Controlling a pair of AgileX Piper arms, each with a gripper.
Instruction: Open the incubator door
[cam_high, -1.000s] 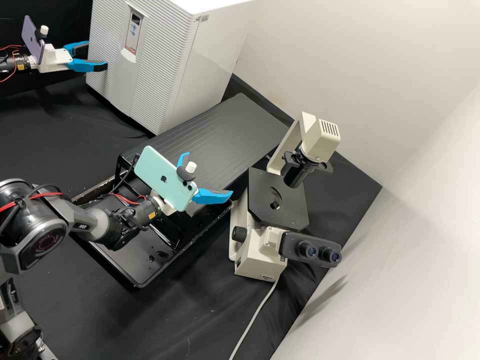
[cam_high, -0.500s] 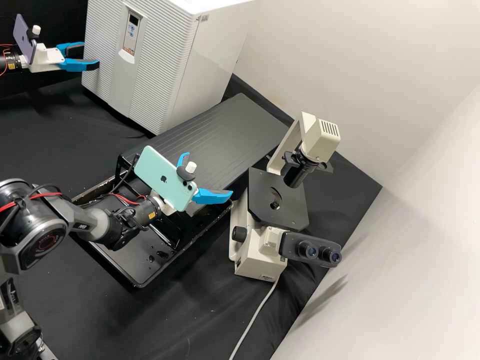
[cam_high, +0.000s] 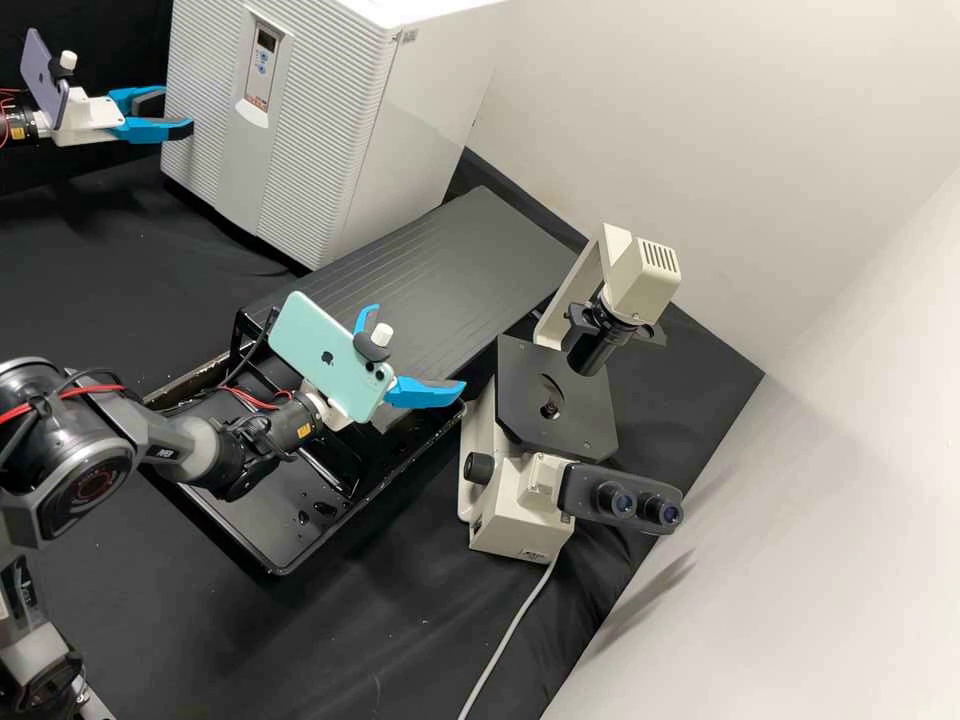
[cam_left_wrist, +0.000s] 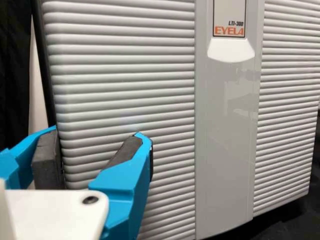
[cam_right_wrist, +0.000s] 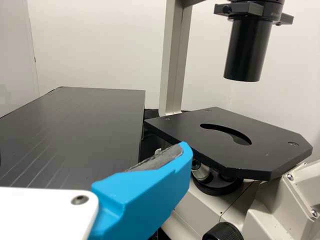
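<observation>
Incubator door (cam_high: 320, 130), and the left gripper (cam_high: 176, 112) is at its edge!
Fingers spread apart there; right gripper (cam_high: 416, 349) wide-fingered too, near the microscope (cam_high: 520, 528).

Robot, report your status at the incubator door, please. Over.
Left gripper open, around edge of incubator door. Door looks slightly ajar. Right gripper open near microscope, both away from door.

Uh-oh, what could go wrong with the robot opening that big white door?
The left gripper has its fingers apart at the edge of the incubator door, so the door might slip away from it. The right gripper is open close to the microscope; if that arm swung toward it, it could bump it.
</observation>
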